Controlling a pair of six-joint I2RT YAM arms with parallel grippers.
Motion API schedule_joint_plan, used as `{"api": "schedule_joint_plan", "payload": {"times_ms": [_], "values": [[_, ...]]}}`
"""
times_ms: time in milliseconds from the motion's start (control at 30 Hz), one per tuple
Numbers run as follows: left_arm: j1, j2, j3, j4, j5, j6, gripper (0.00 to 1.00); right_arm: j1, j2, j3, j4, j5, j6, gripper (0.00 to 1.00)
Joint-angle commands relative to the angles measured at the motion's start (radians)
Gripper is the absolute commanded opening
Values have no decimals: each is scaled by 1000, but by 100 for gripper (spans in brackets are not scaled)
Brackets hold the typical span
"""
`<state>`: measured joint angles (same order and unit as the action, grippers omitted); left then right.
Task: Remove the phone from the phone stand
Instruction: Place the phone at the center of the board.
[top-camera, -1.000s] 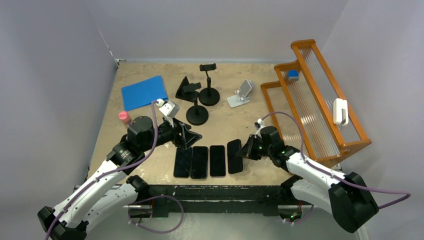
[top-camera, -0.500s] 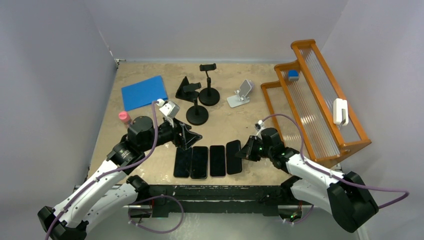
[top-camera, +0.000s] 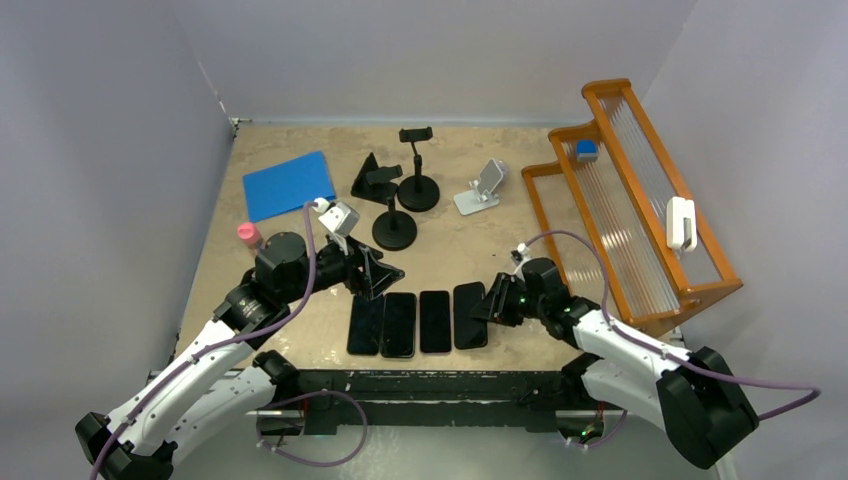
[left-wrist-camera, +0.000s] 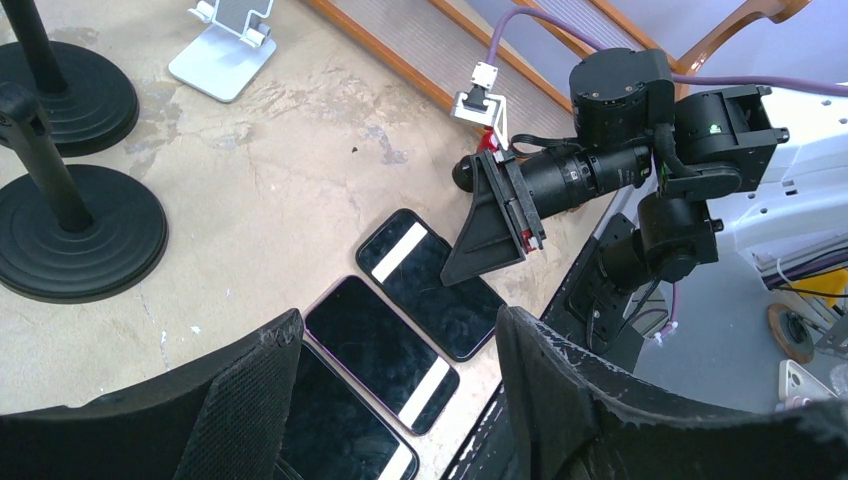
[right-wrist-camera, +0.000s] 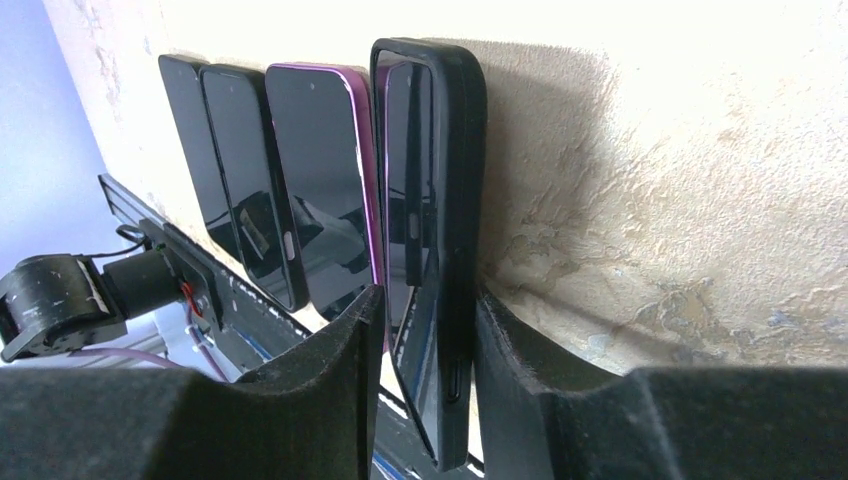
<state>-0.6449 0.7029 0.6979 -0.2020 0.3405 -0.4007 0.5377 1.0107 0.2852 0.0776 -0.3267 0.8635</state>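
Observation:
Four dark phones lie side by side near the table's front edge. The rightmost, a black-cased phone (top-camera: 469, 315), is tipped up, its right long edge raised off the table. My right gripper (top-camera: 492, 303) straddles its right end. In the right wrist view the phone (right-wrist-camera: 440, 180) sits between the fingers of the gripper (right-wrist-camera: 425, 340), with a gap at the left finger. My left gripper (top-camera: 378, 274) is open and empty above the left phones (left-wrist-camera: 375, 345). The silver phone stand (top-camera: 483, 188) and three black stands (top-camera: 417, 186) at the back hold no phone.
An orange wooden rack (top-camera: 630, 205) stands at the right with a white object (top-camera: 681, 222) and a small blue item (top-camera: 586, 150) on it. A blue pad (top-camera: 288, 185) and a pink item (top-camera: 247, 235) lie at the left. The table's front edge is just in front of the phones.
The black-cased phone is still slightly tilted beside the others. My right arm has barely moved. The left arm has not moved.

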Motion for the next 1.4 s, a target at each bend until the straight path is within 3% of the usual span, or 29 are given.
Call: {"api": "schedule_joint_plan", "payload": {"times_ms": [0, 1367], "values": [[-3, -7, 7, 42, 11, 2, 68, 5, -36, -10, -19, 21, -3, 39], [-3, -10, 5, 38, 8, 2, 69, 6, -161, 21, -214, 297, 108, 52]]}}
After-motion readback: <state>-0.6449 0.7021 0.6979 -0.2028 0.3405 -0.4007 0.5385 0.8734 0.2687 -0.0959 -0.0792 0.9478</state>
